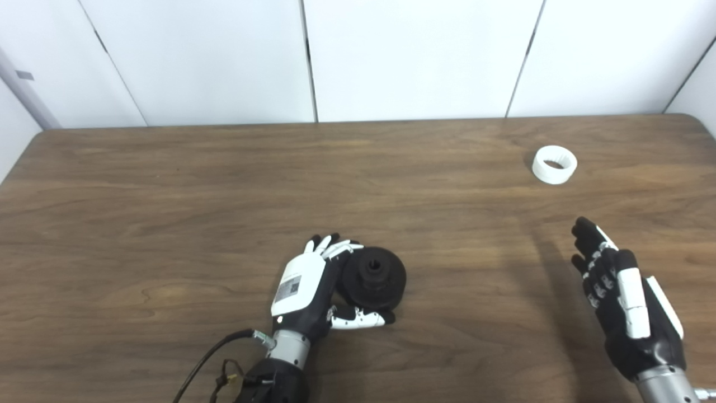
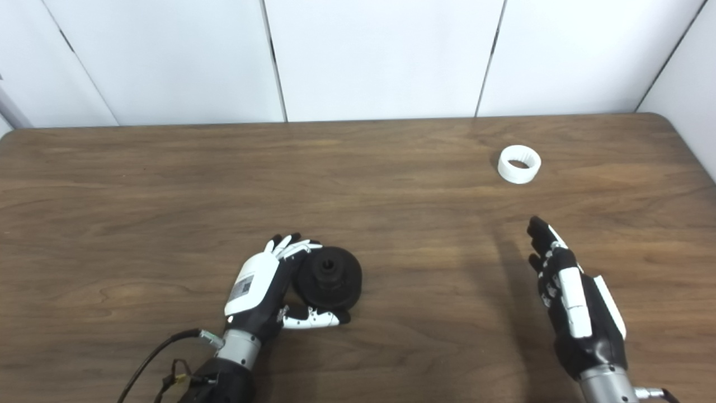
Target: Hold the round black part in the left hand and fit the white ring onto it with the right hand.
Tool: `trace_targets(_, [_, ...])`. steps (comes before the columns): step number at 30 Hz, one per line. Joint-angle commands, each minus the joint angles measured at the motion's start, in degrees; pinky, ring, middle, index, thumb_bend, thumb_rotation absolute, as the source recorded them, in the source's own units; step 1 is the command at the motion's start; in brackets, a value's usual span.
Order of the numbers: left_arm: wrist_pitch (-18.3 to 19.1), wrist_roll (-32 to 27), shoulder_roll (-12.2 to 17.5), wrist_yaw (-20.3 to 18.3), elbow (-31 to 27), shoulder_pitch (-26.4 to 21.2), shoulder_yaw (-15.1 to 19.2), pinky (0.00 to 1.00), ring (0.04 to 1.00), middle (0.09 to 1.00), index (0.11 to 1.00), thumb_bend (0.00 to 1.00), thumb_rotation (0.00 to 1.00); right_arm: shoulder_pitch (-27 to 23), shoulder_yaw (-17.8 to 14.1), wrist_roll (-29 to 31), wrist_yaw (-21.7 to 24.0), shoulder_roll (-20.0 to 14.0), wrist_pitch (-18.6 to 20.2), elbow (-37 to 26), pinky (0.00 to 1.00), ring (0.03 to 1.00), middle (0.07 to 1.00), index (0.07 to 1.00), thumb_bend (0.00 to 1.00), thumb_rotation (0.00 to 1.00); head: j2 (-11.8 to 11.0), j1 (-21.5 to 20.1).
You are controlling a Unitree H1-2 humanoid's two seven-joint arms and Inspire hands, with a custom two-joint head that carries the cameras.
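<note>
In the left eye view, the left robot hand (image 1: 305,288) lies low on the brown tabletop (image 1: 168,212), near the middle of the front edge. It is set against the round black part (image 1: 373,277). Its fingers (image 1: 335,248) point forward along the left side of the part, and its thumb (image 1: 361,319) presses on the near side. The part sits on the tabletop with a small hole in its raised middle facing up. The right robot hand (image 1: 621,294) is on the right side, held up with its fingers straight and a little apart. It holds nothing. The white ring (image 1: 554,164) lies on the tabletop farther back, well apart from that hand and far from the black part.

In the right eye view, the same things show, moved a bit to the left. A black cable (image 2: 156,350) runs from the left wrist to the bottom edge. White wall panels (image 2: 369,56) stand behind the tabletop.
</note>
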Motion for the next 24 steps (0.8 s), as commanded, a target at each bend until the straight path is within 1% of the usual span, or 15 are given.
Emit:
trace_targets(1, [2.59, 0.8, 0.05, -1.01, 3.03, 1.99, 0.03, 1.0, 0.957, 0.844, 0.484, 0.52, 0.06, -1.93, -1.18, 1.98, -0.27, -0.84, 0.6, -3.22, 1.0, 1.0, 0.979, 0.936, 0.69, 0.94, -0.48, -2.59])
trace_targets(4, [2.05, 1.0, 0.18, -0.18, 4.31, 1.64, -0.15, 1.0, 0.956, 0.846, 0.484, 0.52, 0.06, -4.97, -2.01, 2.29, -1.3, -2.06, 3.86, -5.32, 1.0, 1.0, 0.985, 0.94, 0.67, 0.91, -0.87, -3.8])
trace_targets(6, [1.95, 1.13, 0.37, 0.27, 4.73, 1.48, -0.42, 1.0, 0.955, 0.845, 0.485, 0.52, 0.06, -7.12, -2.23, 0.91, -1.67, -3.23, 5.9, -6.83, 1.0, 1.0, 0.989, 0.943, 0.66, 0.9, -0.87, -3.8])
trace_targets(7, [1.82, 0.96, 0.41, 0.55, 5.01, 1.36, -0.45, 1.0, 0.955, 0.846, 0.484, 0.52, 0.06, -8.42, -2.07, -0.42, -1.59, -4.44, 7.15, -7.59, 1.0, 1.0, 0.989, 0.944, 0.64, 0.89, -1.07, -6.01])
trace_targets(9, [2.13, 0.66, 0.37, 0.56, 5.21, 1.25, -0.37, 1.0, 0.958, 0.847, 0.484, 0.52, 0.06, -11.26, -1.51, -4.14, -1.7, -7.26, 10.49, -8.99, 1.0, 1.0, 0.994, 0.95, 0.6, 0.88, -1.32, -7.69])
trace_targets(11, [2.02, 0.38, 0.46, 0.75, 5.4, 1.29, -0.25, 1.0, 0.958, 0.849, 0.484, 0.52, 0.06, -13.92, -1.04, -6.53, -1.81, -9.74, 13.0, -9.53, 1.0, 1.0, 0.996, 0.95, 0.58, 0.8, -1.5, -8.72])
trace_targets(12, [1.89, 0.31, 0.51, 0.93, 5.49, 1.36, -0.22, 1.0, 0.957, 0.849, 0.484, 0.52, 0.06, -14.98, -0.5, -8.32, -1.65, -11.25, 13.49, -9.41, 1.0, 1.0, 0.998, 0.953, 0.57, 0.78, -1.5, -8.72])
trace_targets(13, [1.72, 0.15, 0.51, 1.12, 5.77, 1.39, -0.18, 1.0, 0.956, 0.848, 0.484, 0.52, 0.06, -16.18, 0.0, -10.22, -1.43, -12.79, 13.7, -8.85, 1.0, 1.0, 0.999, 0.957, 0.56, 0.76, -2.26, -10.59])
trace_targets(14, [1.62, 0.05, 0.5, 1.24, 5.97, 1.41, -0.15, 1.0, 0.956, 0.849, 0.485, 0.52, 0.06, -16.92, 0.37, -11.55, -1.29, -13.77, 13.75, -8.42, 1.0, 1.0, 1.0, 0.957, 0.57, 0.72, -2.26, -10.59])
trace_targets(16, [1.02, -0.22, 0.61, 1.5, 6.06, 1.59, -0.14, 1.0, 0.958, 0.849, 0.485, 0.52, 0.06, -19.69, 1.71, -17.16, 0.1, -17.21, 13.76, -6.09, 1.0, 1.0, 1.0, 0.957, 0.58, 0.68, -3.2, -11.95])
trace_targets(17, [0.75, -0.35, 0.66, 1.64, 6.07, 1.68, -0.1, 1.0, 0.96, 0.849, 0.485, 0.52, 0.06, -20.54, 2.02, -18.86, 0.72, -18.08, 13.77, -5.33, 0.99, 1.0, 1.0, 0.956, 0.59, 0.65, -3.28, -12.12])
trace_targets(18, [0.39, -0.54, 0.87, 1.78, 6.09, 1.77, -0.02, 1.0, 0.96, 0.848, 0.485, 0.52, 0.06, -21.81, 2.76, -21.4, 1.55, -19.48, 13.75, -4.1, 0.99, 1.0, 1.0, 0.956, 0.59, 0.64, -3.8, -13.45])
trace_targets(20, [0.05, -0.38, 1.35, 1.83, 5.98, 1.94, 0.1, 1.0, 0.958, 0.85, 0.485, 0.52, 0.06, -23.94, 4.15, -25.54, 3.11, -21.49, 13.74, -1.98, 0.95, 0.979, 0.981, 0.945, 0.64, 0.62, -4.29, -14.5])
trace_targets(22, [0.0, -0.58, 1.68, 1.67, 5.65, 2.21, 0.41, 1.0, 0.958, 0.853, 0.485, 0.52, 0.06, -25.92, 6.51, -30.43, 5.17, -23.99, 13.73, -0.19, 0.92, 0.968, 0.97, 0.937, 0.68, 0.61, -4.89, -16.41])
trace_targets(24, [-0.14, -1.17, 1.87, 1.52, 5.39, 2.42, 0.8, 1.0, 0.961, 0.859, 0.485, 0.52, 0.06, -27.65, 7.91, -33.74, 7.57, -25.35, 13.75, 1.3, 0.95, 0.993, 0.989, 0.937, 0.73, 0.6, -5.16, -17.34])
